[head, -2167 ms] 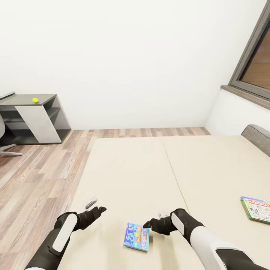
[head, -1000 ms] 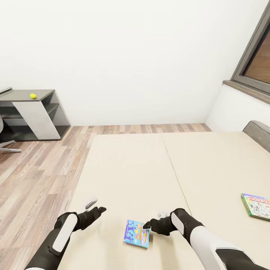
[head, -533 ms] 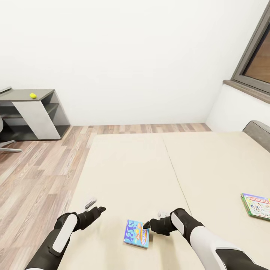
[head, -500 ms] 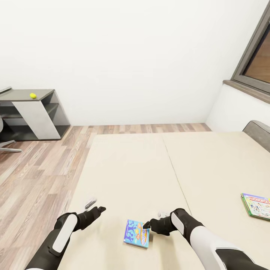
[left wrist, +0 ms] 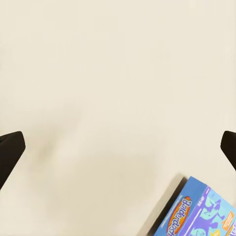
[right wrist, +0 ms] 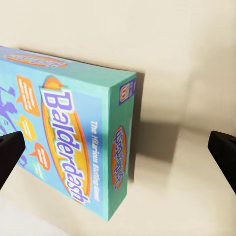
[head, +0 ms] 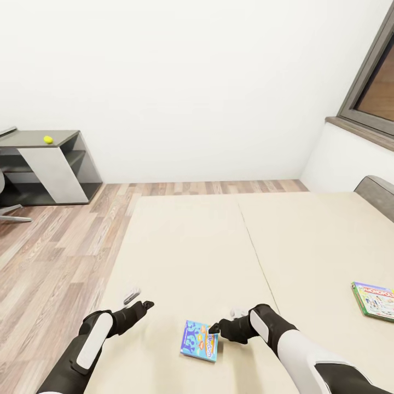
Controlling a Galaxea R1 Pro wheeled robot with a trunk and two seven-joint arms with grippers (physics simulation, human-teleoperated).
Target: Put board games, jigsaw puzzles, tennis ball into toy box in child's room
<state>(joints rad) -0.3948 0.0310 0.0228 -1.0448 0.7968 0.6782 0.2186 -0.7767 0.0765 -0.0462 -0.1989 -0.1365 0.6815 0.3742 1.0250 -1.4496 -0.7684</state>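
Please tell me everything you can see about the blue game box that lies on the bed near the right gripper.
The blue game box is a small flat cardboard-looking box with a light blue lid, darker blue figures, orange speech bubbles and an orange oval banner reading "Balderdash", repeated on its narrow side. It looks closed and undamaged. It lies flat, face up, on the beige bed, near its front edge and slightly turned. The right gripper is open at its upper right corner, one dark fingertip at the box edge; whether it touches, I cannot tell. The left gripper is apart from it.

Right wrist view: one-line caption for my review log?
Open right gripper over the flat blue Balderdash board game box lying on the beige mattress.
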